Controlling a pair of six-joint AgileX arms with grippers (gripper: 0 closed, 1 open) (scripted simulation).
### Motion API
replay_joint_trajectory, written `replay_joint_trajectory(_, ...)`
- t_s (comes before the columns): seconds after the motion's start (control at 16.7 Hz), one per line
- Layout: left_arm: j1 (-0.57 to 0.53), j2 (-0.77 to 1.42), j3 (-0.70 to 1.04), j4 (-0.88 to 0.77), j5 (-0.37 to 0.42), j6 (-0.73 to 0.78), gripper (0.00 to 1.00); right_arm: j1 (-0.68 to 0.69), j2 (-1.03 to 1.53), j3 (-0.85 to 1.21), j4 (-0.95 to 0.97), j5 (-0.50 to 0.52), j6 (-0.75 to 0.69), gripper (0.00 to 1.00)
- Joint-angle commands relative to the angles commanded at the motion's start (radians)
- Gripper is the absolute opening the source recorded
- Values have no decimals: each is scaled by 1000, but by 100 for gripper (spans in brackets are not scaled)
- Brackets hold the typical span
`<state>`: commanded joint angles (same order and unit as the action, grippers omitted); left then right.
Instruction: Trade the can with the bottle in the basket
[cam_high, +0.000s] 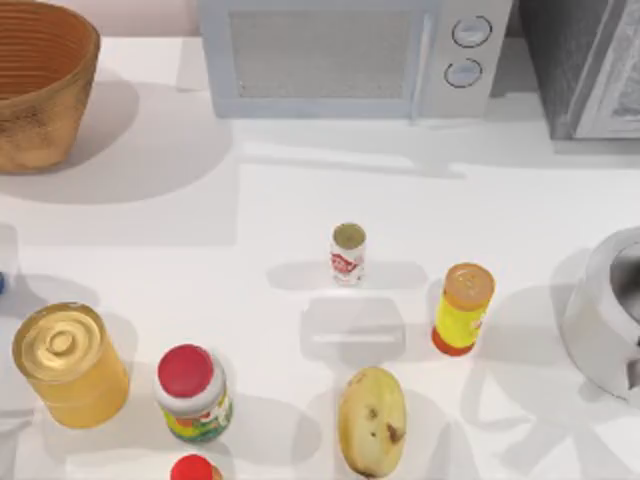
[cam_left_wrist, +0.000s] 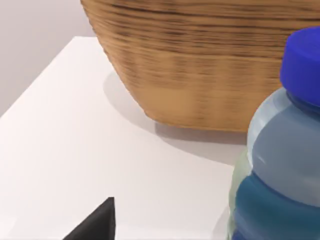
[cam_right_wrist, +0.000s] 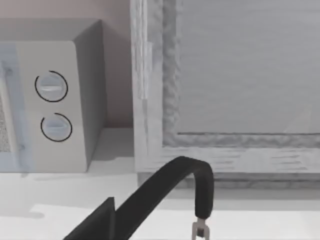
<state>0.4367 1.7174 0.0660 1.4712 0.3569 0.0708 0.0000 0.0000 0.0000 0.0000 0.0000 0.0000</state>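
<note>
The can (cam_high: 348, 252), small and white with red markings, stands upright mid-table. At the back left corner sits the orange-brown woven basket (cam_high: 40, 80); its outer wall (cam_left_wrist: 210, 65) looms in the left wrist view. The bottle (cam_left_wrist: 282, 160), clear bluish with a blue cap, stands on the table just outside the basket, close beside my left gripper (cam_left_wrist: 160, 232). One dark fingertip (cam_left_wrist: 97, 222) shows far off to the side, apart from the bottle, and nothing is held. A blue speck of the bottle (cam_high: 2, 283) shows at the table's left edge. My right gripper (cam_right_wrist: 160, 235) hangs open at the far right.
A microwave (cam_high: 350, 55) stands at the back, a grey cabinet (cam_high: 590, 65) at back right. A grey pot (cam_high: 605, 310) with a black handle (cam_right_wrist: 200, 185) sits at the right. A yellow bottle (cam_high: 463, 308), a potato (cam_high: 372, 420), a red-capped jar (cam_high: 192, 393) and a golden tin (cam_high: 70, 365) fill the front.
</note>
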Motion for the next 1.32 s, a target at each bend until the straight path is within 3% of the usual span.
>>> replay_joint_trajectory(0.24,10,232,8,201,84,25,100,0,0,0,0,0,0,100)
replay_joint_trajectory(0.48,3,305,8,265,116,34,100,0,0,0,0,0,0,100)
replay_joint_trajectory(0.96,-3,321,64,227,103,30,100,0,0,0,0,0,0,100)
replay_joint_trajectory(1.32,-96,373,207,145,20,12,100,0,0,0,0,0,0,100)
